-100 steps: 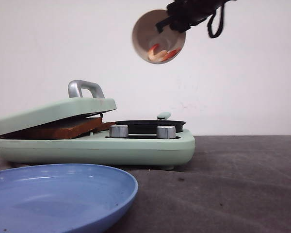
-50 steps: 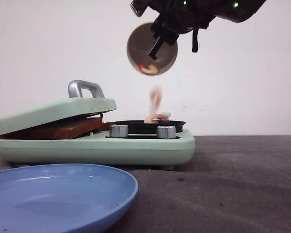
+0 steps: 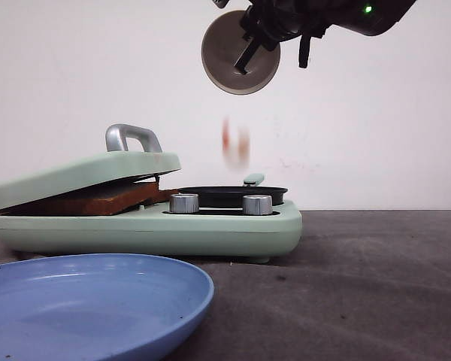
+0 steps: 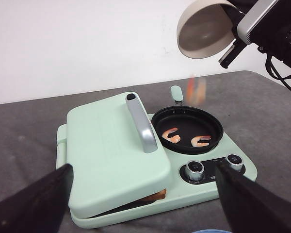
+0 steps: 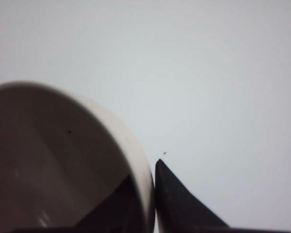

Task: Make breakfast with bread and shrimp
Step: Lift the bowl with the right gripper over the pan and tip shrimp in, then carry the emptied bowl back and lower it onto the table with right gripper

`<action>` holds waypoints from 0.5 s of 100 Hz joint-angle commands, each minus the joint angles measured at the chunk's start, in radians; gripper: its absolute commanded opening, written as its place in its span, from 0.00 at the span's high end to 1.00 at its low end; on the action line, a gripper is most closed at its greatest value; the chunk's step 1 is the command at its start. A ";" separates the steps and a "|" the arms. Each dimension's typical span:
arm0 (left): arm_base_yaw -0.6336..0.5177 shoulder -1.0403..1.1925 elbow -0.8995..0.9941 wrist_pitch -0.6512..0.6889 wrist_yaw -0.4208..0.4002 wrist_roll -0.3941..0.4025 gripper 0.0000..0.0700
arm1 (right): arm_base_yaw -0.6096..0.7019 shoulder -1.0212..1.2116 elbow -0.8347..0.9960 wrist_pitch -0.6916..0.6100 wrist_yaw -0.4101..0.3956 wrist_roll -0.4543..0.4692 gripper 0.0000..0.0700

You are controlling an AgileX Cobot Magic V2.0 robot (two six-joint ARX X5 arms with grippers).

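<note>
My right gripper (image 3: pixel 249 51) is shut on the rim of a pale bowl (image 3: pixel 239 51), held tipped high over the black pan (image 4: pixel 186 130); the bowl (image 5: pixel 63 160) looks empty. Two shrimp (image 4: pixel 172 136) lie in the pan, and a blurred shrimp (image 3: pixel 235 143) is falling toward it. The bread (image 3: pixel 98 199) sits under the half-lowered green lid (image 4: pixel 111 145), only its brown crust edge (image 4: pixel 157 195) showing. My left gripper (image 4: pixel 143 204) hovers open in front of the green cooker, with nothing between its fingers (image 4: pixel 34 204).
A blue plate (image 3: pixel 135 301) lies on the dark table in front of the cooker. Two metal knobs (image 3: pixel 184 203) sit on the cooker's front, and a metal handle (image 3: pixel 131 138) rises from the lid. A white wall stands behind.
The right gripper tipped the bowl over further and lifted it slightly. The shrimp spilled out toward the pan, and one is still in the air.
</note>
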 commanded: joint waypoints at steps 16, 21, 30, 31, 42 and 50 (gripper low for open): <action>-0.003 0.002 0.005 0.008 -0.001 0.020 0.27 | 0.007 0.011 0.021 0.034 0.072 0.103 1.00; -0.003 0.002 0.005 0.007 -0.001 0.019 0.27 | 0.010 0.010 0.021 0.028 0.150 0.147 1.00; -0.003 0.002 0.005 0.003 -0.001 0.019 0.27 | 0.017 0.007 0.021 0.000 0.284 0.223 1.00; -0.003 0.002 0.005 0.003 -0.001 0.019 0.27 | 0.018 0.006 0.021 -0.006 0.296 0.230 1.00; -0.003 0.002 0.005 0.003 -0.002 0.019 0.27 | 0.018 -0.023 0.021 -0.149 0.368 0.333 1.00; -0.003 0.002 0.005 0.003 -0.002 0.019 0.27 | 0.016 -0.061 0.021 -0.291 0.375 0.432 1.00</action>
